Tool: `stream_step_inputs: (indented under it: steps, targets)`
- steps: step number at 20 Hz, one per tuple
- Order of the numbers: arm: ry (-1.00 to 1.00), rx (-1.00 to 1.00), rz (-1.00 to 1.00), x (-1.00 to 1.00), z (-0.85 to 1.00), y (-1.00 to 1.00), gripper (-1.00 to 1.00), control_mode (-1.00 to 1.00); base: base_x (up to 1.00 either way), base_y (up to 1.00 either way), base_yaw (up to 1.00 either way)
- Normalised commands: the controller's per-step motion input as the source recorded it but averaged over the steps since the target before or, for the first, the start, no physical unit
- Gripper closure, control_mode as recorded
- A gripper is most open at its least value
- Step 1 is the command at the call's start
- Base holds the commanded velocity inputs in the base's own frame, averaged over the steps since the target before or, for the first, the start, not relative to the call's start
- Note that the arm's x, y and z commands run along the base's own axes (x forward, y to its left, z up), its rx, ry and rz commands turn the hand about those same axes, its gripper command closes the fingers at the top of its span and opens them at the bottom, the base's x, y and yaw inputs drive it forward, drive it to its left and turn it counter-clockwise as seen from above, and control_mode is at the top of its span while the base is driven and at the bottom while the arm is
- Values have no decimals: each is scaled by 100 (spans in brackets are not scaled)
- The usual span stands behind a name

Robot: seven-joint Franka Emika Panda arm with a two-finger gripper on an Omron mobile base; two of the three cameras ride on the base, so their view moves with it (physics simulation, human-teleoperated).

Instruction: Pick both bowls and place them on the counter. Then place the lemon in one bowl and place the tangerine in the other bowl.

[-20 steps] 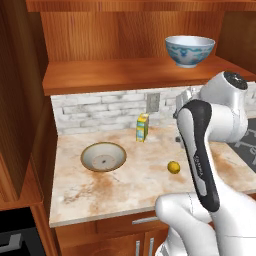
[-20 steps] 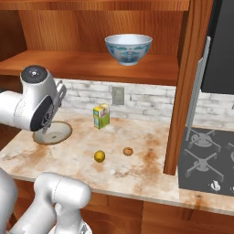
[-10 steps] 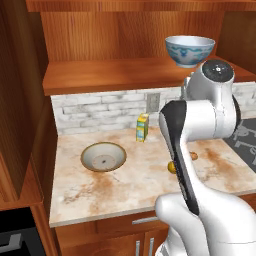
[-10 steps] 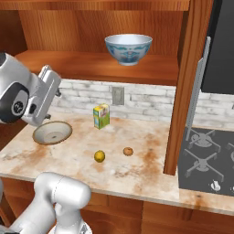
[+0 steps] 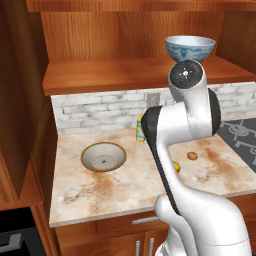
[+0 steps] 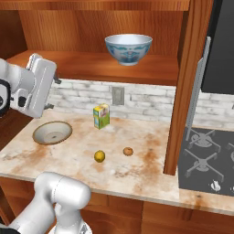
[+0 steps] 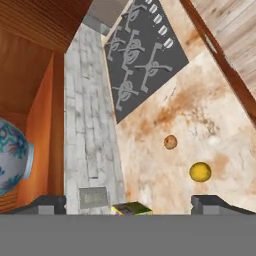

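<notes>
While empty, tool [image 7: 128, 204] above counter [image 7: 165, 175]

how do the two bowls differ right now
The tan-rimmed bowl is shallow and wide, plain greyish-white inside; the white bowl with blue pattern is deeper, with a foot. The tan-rimmed bowl sits on the counter, left of the carton, while the patterned bowl stands on the wooden shelf above. Both are upright and empty, and neither is touched by the gripper.
</notes>
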Motion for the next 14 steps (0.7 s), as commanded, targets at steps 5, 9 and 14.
stream_step_inputs:
  steps: [5, 9, 14]
  targets:
    - [-17, -25, -5, 11, 15, -23, -100, -100, 0, 0, 0]
    - [-4, -9, 0, 18, 35, -15, -100, -100, 0, 0, 0]
    - [0, 0, 0, 13, 47, -14, -100, -100, 0, 0, 0]
